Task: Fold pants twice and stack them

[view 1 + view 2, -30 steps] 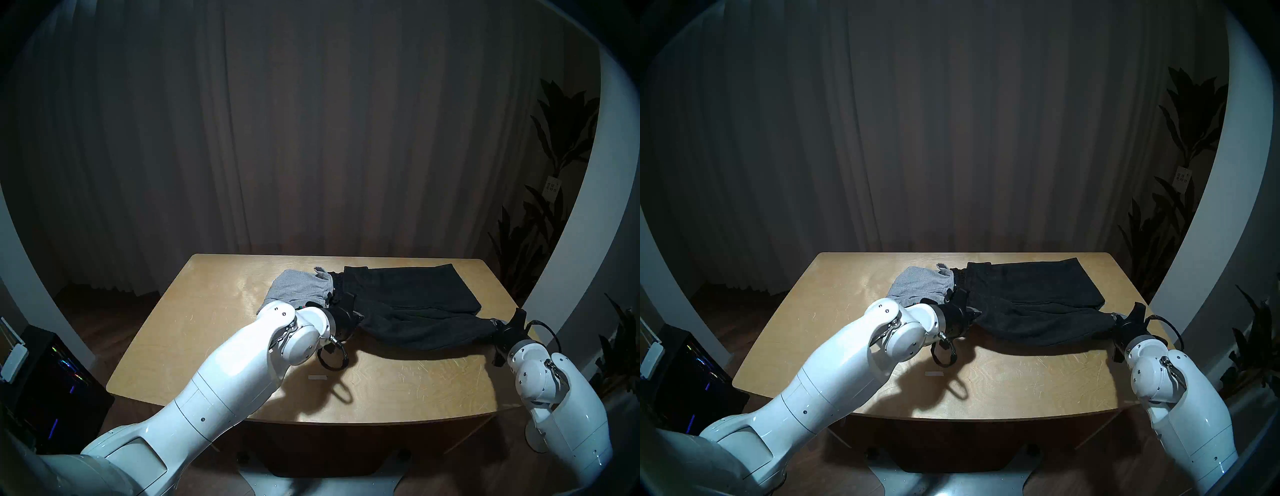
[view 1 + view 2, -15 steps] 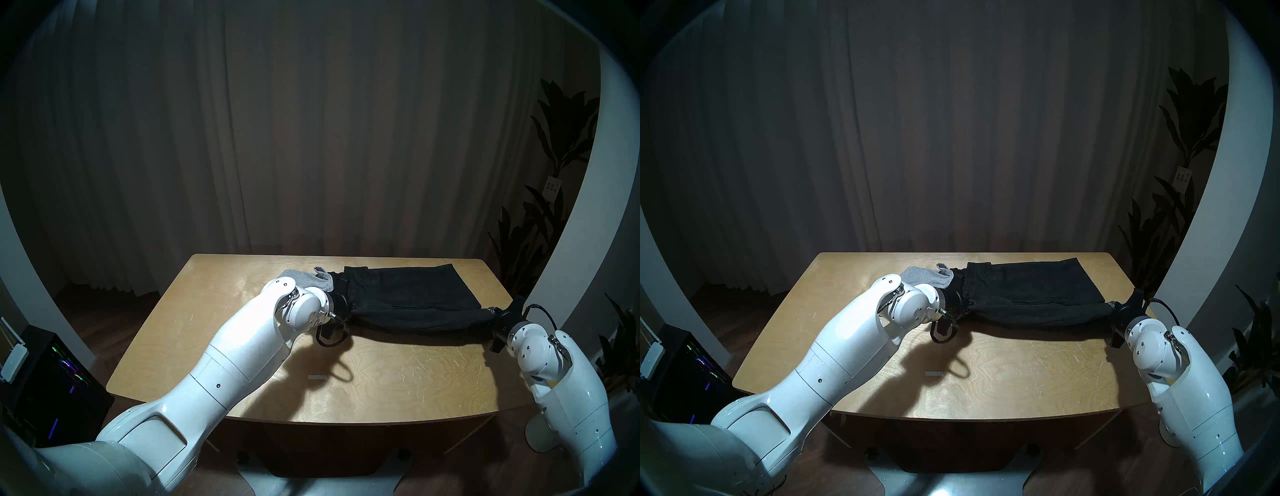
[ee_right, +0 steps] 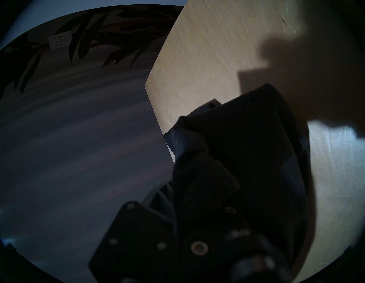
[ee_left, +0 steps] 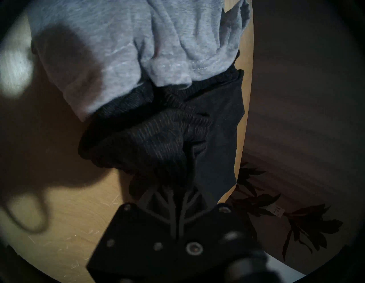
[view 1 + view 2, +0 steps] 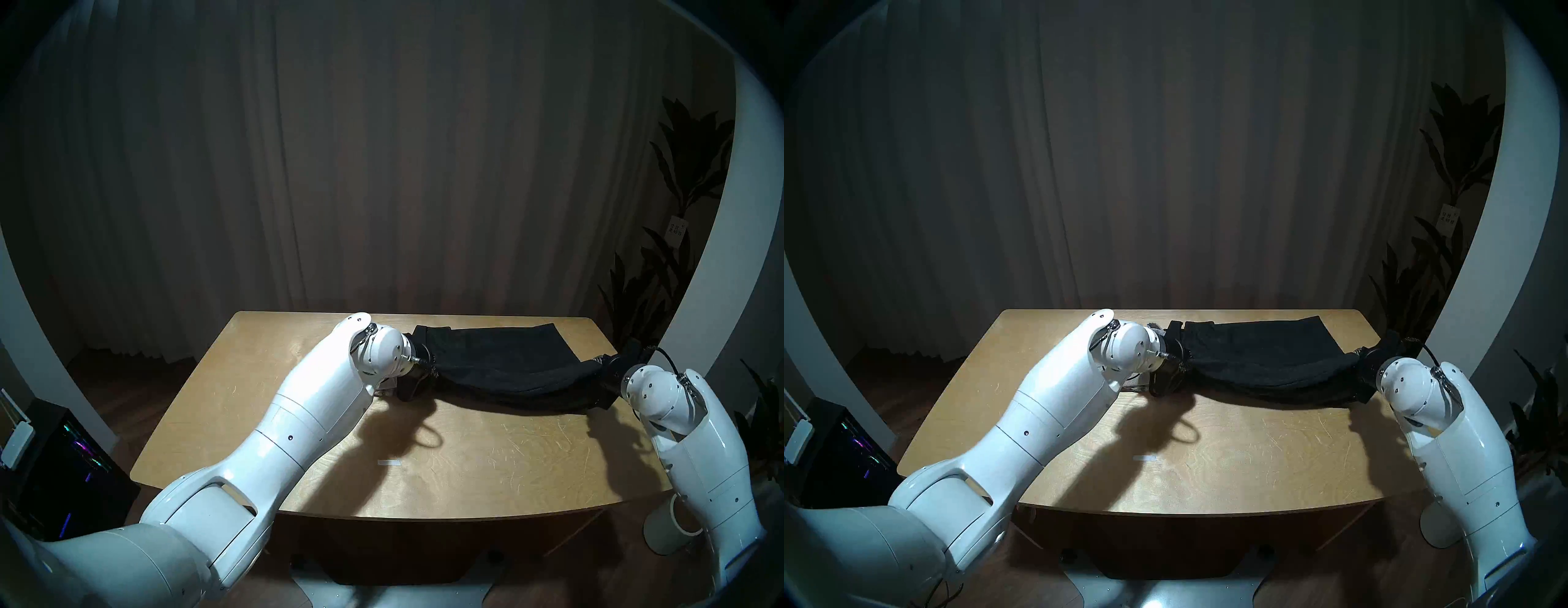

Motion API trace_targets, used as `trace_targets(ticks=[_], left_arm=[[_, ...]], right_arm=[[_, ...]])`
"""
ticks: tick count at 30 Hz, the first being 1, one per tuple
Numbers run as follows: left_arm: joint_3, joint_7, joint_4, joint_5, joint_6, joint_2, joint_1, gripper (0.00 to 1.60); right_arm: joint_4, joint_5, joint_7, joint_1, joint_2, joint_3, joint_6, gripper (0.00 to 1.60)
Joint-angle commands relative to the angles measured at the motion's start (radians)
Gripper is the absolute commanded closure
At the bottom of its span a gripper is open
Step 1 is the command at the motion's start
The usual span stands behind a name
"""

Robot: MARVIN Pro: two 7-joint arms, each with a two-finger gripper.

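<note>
**Desk:** What does the head view show?

**Photographer:** A wooden table point(image 5: 466, 467) fills the lower centre of the frame. The black shorts point(image 5: 500, 361) stretch across its upper right part, lifted at both ends by the robot's two white arms, the near edge sagging just above the wood.

**Desk:** And the grippers?

**Photographer:** The left gripper point(image 4: 173, 189), at the bottom centre of the left wrist view, is pressed together on the ribbed black waistband. The right gripper point(image 3: 177, 189), low in the right wrist view, pinches the other end of the black shorts beside the table's corner.

**Desk:** Where are the grey shorts?

**Photographer:** The light grey shorts point(image 4: 138, 43) lie crumpled across the top of the left wrist view, touching the black waistband. In the head view the left arm hides them almost entirely
</note>
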Motion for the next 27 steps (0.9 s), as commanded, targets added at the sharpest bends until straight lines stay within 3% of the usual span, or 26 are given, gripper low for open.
trace_targets(ticks=[1, 19, 21, 22, 27], left_arm=[[-0.011, 0.006, 0.03, 0.011, -0.027, -0.072, -0.113, 1.6], [0.061, -0.014, 0.203, 0.118, -0.033, -0.126, -0.24, 1.6], [0.065, -0.018, 0.222, 0.124, -0.035, -0.134, -0.255, 1.6], [0.063, -0.023, 0.231, 0.125, -0.036, -0.141, -0.265, 1.6], [0.061, -0.033, 0.267, 0.133, -0.038, -0.154, -0.292, 1.6]], right_arm=[[0.015, 0.022, -0.034, 0.115, 0.018, -0.003, -0.035, 1.6], [0.117, 0.02, -0.063, 0.287, 0.018, -0.085, -0.063, 1.6], [0.135, 0.015, -0.064, 0.312, 0.015, -0.099, -0.065, 1.6], [0.176, 0.011, -0.073, 0.377, 0.005, -0.125, -0.07, 1.6], [0.22, 0.001, -0.066, 0.425, -0.004, -0.149, -0.067, 1.6]])
